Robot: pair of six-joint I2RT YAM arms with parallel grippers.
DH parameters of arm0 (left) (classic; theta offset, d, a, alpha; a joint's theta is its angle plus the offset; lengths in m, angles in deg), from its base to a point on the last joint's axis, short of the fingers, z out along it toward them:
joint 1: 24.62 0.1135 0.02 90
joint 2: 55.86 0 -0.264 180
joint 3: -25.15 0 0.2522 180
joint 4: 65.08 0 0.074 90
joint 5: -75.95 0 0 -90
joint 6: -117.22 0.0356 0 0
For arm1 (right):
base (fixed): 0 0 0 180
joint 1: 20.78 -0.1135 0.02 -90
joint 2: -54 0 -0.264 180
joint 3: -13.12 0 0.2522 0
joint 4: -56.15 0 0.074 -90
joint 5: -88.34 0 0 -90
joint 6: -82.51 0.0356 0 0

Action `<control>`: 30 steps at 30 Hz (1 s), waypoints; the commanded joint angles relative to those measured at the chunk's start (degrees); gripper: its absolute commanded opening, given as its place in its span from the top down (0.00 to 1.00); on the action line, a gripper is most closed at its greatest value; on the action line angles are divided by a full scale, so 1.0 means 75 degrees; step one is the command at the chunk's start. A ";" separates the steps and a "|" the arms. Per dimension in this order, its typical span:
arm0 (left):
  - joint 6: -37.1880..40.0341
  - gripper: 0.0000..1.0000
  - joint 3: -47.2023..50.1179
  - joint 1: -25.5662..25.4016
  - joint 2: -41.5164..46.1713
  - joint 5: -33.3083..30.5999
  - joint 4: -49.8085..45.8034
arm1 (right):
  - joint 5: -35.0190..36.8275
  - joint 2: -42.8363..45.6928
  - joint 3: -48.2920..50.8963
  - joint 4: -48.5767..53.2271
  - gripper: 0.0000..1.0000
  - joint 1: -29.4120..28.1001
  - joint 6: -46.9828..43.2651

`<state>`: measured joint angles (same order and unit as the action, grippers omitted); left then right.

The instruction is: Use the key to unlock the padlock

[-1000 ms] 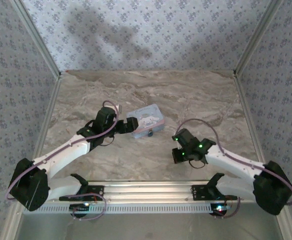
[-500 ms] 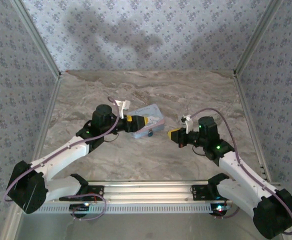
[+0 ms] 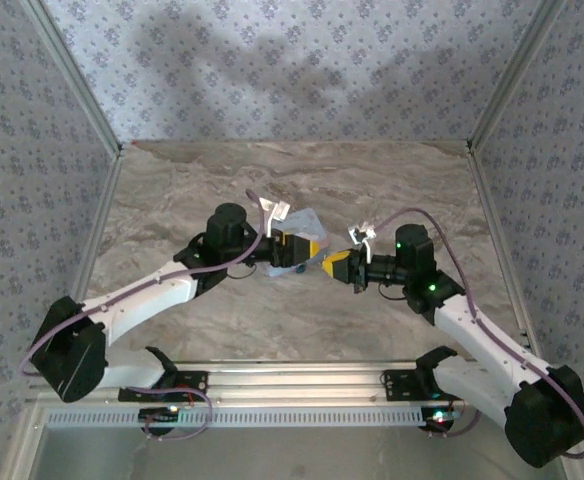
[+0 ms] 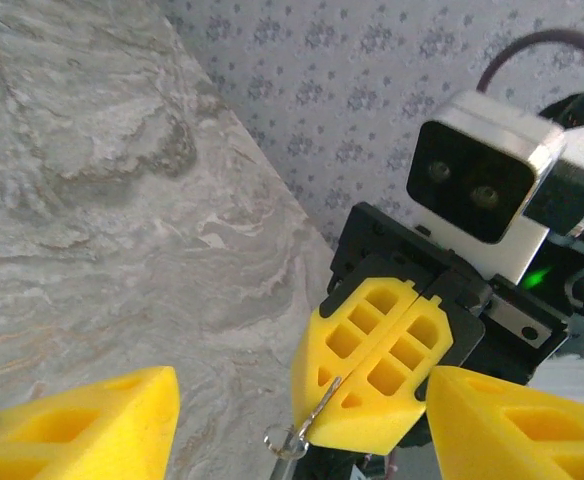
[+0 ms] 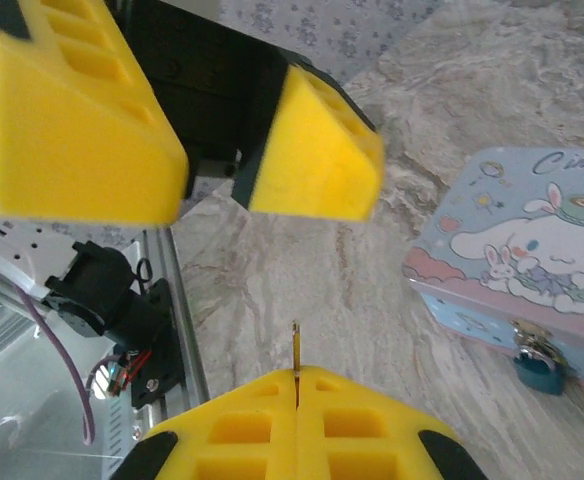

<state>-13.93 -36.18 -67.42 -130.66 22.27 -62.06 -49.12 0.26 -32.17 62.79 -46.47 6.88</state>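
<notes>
Both arms have swung inward: the left hand (image 3: 298,246), jaws apart, faces the right hand (image 5: 295,385), clamped on the key (image 5: 295,347). The padlock (image 5: 538,368) hangs from the tin (image 5: 532,250). That key looks stiff, light and slippery; best pinched flat.

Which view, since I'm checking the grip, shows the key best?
The left wrist view: the key lies side-on, its shaft pinched in the shut right gripper, ring end hanging free. The right wrist view gives a thin edge above the pads. From the top it is too small to tell.
</notes>
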 commanded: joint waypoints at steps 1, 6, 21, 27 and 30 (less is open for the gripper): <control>0.0297 0.37 -0.0391 -0.0139 -0.0134 0.0380 0.0164 | -0.0269 -0.0104 -0.0318 -0.0036 1.00 -0.0088 -0.0193; 0.0511 0.42 -0.0512 -0.0268 -0.0267 0.0525 -0.0010 | -0.0291 -0.0236 -0.0460 -0.0024 1.00 -0.0099 -0.0159; 0.0741 0.64 -0.0723 -0.0386 -0.0464 0.0578 -0.0360 | -0.0252 -0.0300 -0.0601 -0.0128 1.00 -0.0182 -0.0015; 0.0790 0.89 -0.0723 -0.0392 -0.0424 0.0498 -0.0433 | -0.0236 -0.0300 -0.0612 -0.0191 1.00 -0.0159 0.0117; 0.0749 1.00 -0.0695 -0.0387 -0.0340 0.0242 -0.0421 | -0.0279 -0.0249 -0.0560 -0.0196 0.96 -0.0064 0.0252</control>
<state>-8.38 -39.94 -69.74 -133.87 24.30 -65.39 -50.54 -2.01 -34.79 62.79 -47.30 7.43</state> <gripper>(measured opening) 0.045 0.068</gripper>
